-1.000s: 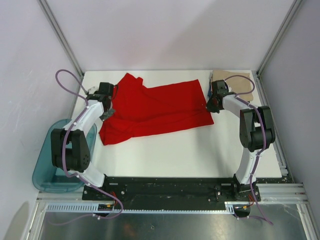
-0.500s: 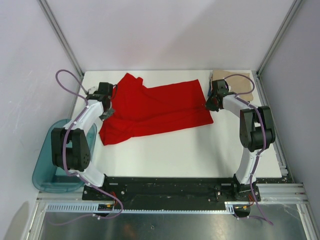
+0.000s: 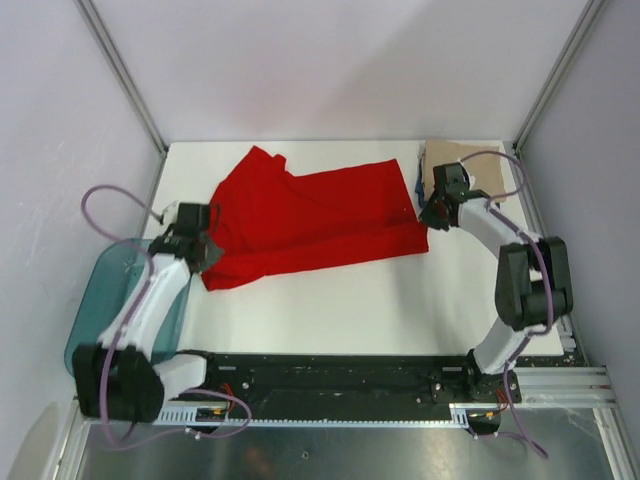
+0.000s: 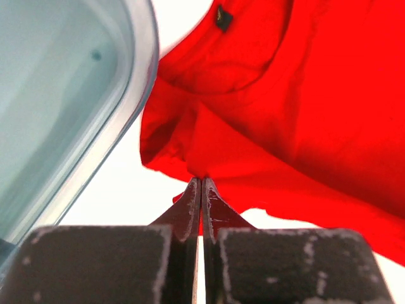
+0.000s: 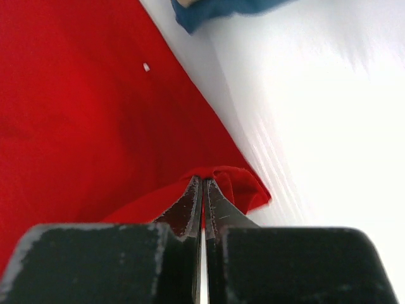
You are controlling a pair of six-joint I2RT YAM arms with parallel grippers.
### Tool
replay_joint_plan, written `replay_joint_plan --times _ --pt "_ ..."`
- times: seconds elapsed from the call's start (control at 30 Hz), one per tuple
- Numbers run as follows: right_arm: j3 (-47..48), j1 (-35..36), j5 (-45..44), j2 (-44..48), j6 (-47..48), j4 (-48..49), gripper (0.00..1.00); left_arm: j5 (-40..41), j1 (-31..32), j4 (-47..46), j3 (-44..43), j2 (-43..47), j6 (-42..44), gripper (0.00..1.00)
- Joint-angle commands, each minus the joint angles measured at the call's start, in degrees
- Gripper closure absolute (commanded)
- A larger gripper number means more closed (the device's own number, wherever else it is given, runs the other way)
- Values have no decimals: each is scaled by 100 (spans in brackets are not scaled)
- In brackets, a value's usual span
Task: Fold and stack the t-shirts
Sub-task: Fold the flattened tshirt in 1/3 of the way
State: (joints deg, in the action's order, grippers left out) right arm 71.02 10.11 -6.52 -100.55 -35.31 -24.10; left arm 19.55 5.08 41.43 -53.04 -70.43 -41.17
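The red t-shirt point(image 3: 310, 220) lay spread, somewhat rumpled, across the far half of the white table point(image 3: 350, 300). A small dark neck tag point(image 4: 223, 17) sat at its collar. It bore a tiny yellowish mark, but nothing on it could be read. Only the left wrist camera showed this tag; from above it was too small to make out. The right wrist camera showed a white speck point(image 5: 146, 67) on the cloth.

The left gripper point(image 4: 201, 189) was at the shirt's near left edge, its two fingers pressed together on a fold of the red cloth. The right gripper point(image 5: 202, 189) was at the shirt's near right corner, fingers likewise closed on the hem, which bunched up around their tips.

Just beyond the shirt's right edge lay the dark blue shirt point(image 5: 221, 11). It was clear in the right wrist view, but only a thin sliver from above. The tan shirt point(image 3: 480, 170) sat further right of the red one, in the table's far corner. The translucent teal tub point(image 3: 95, 310) stood left of the red shirt, its rim close beside the cloth in the left wrist view.
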Motion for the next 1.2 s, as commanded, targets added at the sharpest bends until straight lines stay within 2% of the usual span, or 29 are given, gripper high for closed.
replay_joint_plan --times 0.0,0.2,0.37,0.53,0.77,1.17 --pt "-754 -39 -261 1052 -29 -384 100 -434 -7 261 740 1351 -327 100" --pt "-1971 -60 -146 2373 -108 -569 100 -742 120 893 1263 2660 -734 100" --pt "-2176 20 -45 2557 -84 -544 100 -619 161 1331 1191 2950 -941 100" --pt "-2014 45 139 2117 -141 -184 100 -354 167 1622 973 2690 -1109 100" --pt "-1226 100 20 1361 -55 -129 100 17 164 1832 438 2354 -1191 100" --pt "-276 260 -196 394 281 73 100 493 163 1025 -672 110 -753 100"
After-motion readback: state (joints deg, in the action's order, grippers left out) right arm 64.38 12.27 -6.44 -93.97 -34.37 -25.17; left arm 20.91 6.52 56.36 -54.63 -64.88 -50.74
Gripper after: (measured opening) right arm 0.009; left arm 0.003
